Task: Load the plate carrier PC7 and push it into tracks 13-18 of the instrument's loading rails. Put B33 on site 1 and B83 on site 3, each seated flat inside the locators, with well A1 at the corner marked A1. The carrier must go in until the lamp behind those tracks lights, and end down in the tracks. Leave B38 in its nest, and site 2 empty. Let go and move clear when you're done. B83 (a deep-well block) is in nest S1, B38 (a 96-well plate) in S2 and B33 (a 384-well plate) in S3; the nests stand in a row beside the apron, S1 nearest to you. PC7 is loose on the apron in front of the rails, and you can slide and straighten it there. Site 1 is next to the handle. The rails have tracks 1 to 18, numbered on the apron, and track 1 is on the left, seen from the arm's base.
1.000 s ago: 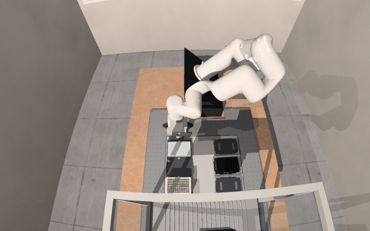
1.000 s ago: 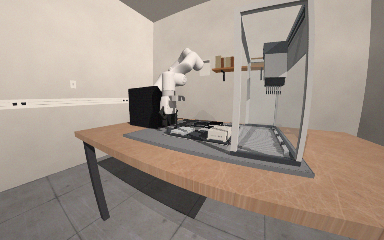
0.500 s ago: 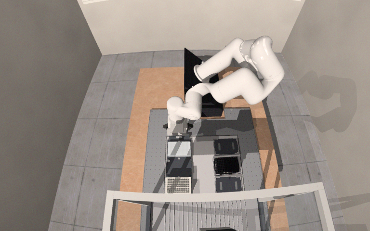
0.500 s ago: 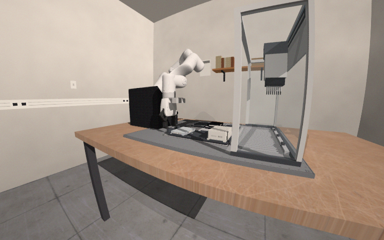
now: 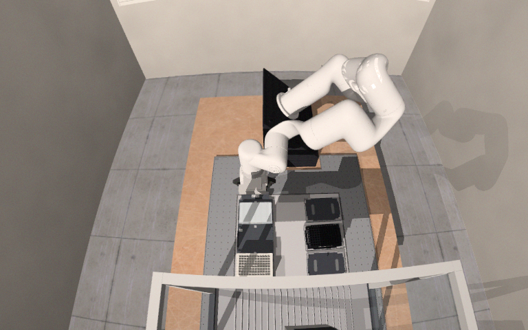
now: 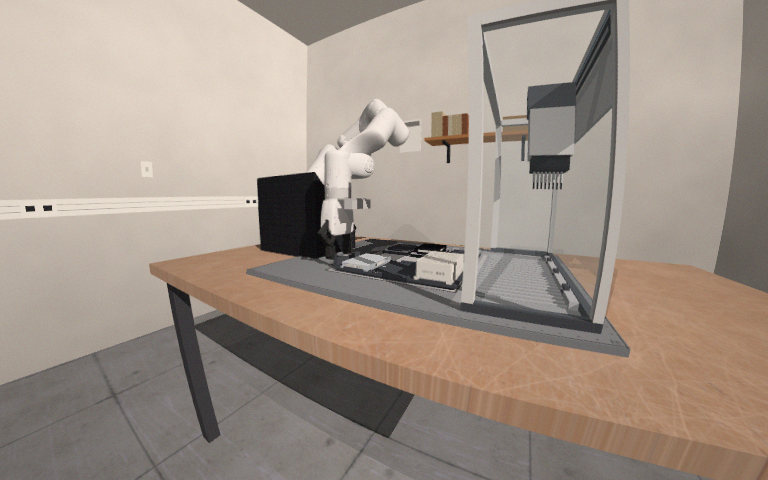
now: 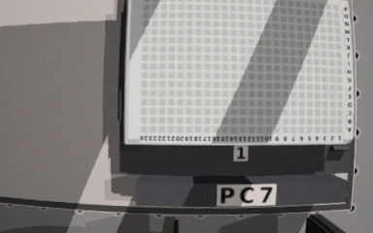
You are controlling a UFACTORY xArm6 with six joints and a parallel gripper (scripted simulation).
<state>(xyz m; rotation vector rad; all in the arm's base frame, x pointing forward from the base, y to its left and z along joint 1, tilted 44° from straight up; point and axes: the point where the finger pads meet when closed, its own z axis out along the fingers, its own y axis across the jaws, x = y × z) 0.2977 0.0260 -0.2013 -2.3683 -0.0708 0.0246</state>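
Note:
The dark plate carrier PC7 [image 5: 254,235] [image 7: 291,162] lies on the apron in front of the rails. Its labelled handle end [image 7: 246,195] points toward the arm. The white 384-well plate B33 [image 5: 254,212] [image 6: 365,261] [image 7: 233,73] sits flat on site 1, next to the handle. The deep-well block B83 [image 5: 254,264] [image 6: 438,266] sits on the site nearest the rails. The site between them is bare. The dark 96-well plate B38 [image 5: 323,236] is in the middle nest. My gripper [image 5: 256,191] [image 6: 338,246] is open and empty, low down just behind the carrier's handle.
Empty nests [image 5: 322,208] [image 5: 326,263] flank B38. The instrument's white frame [image 5: 311,279] [image 6: 474,169] spans the ridged rails [image 5: 291,307] [image 6: 521,277], with a pipetting head [image 6: 550,127] above. A black box [image 5: 288,128] [image 6: 288,215] stands behind the arm on the wooden table [image 6: 396,350].

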